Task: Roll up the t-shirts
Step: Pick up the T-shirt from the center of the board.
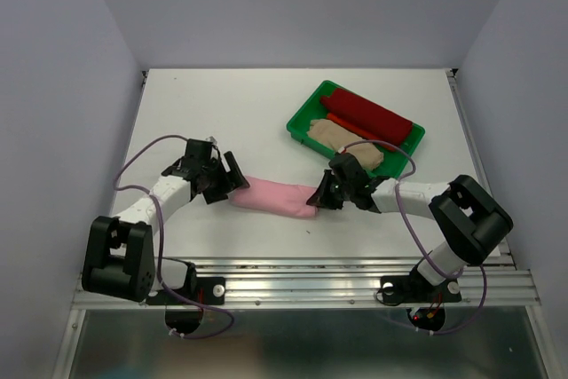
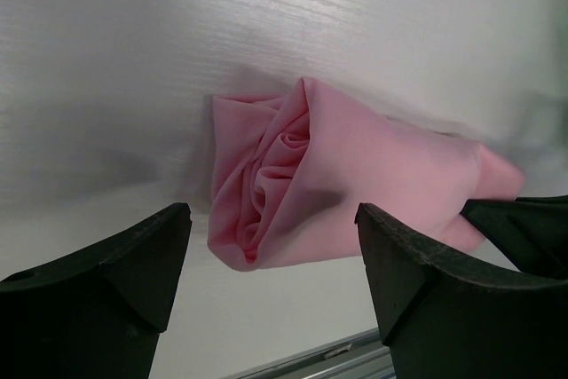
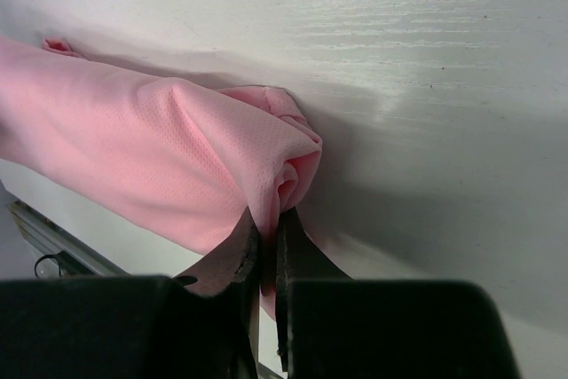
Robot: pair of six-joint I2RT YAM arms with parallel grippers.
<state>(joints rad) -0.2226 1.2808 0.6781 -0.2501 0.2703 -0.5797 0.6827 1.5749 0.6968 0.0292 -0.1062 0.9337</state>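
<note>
Edge of pink t-shirt pinched by right fingers; left fingers apart.

**Top external view:** fixed camera above and behind the arm bases, looking down and forward from afar over the whole flat white table.
**Left wrist view:** low and close, facing out through the black two-finger left gripper at the spiral end of the rolled light pink cloth t-shirt.
**Right wrist view:** closer still, facing past the black two-finger right gripper at the opposite end.
All three views share this roll and the tabletop around it.
</note>
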